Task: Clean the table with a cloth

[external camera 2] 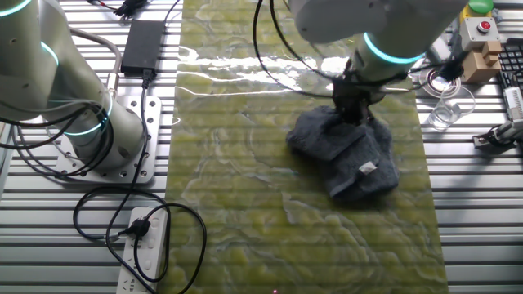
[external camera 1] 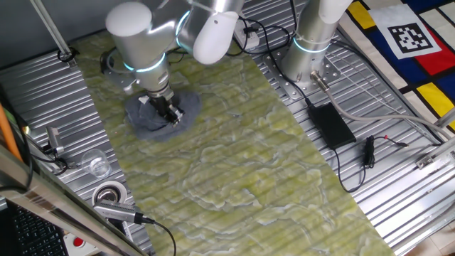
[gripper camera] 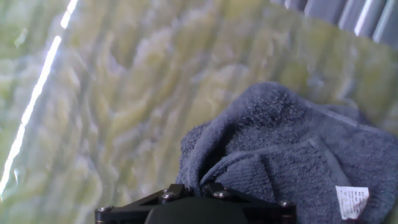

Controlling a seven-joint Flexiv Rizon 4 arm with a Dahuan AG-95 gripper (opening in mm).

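Arm bent low, wrist pointing straight down, tool (external camera 1: pixel 168 110) gripping the cloth (external camera 1: pixel 162 117), fingers hidden.

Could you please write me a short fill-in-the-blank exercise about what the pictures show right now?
1. The tool holds a ____ over the table.
2. The cloth is blue-grey and carries a small pale ____.
3. The table has a yellow-____ marbled pattern.
4. A clear ____ stands on the ribbed metal panel beside the table.

Missing words: cloth; tag; green; glass

Blk pwr brick (external camera 1: pixel 329 122), tape roll (external camera 1: pixel 109 193), clear cup (external camera 1: pixel 97 164), pwr strip (external camera 2: pixel 144 248).
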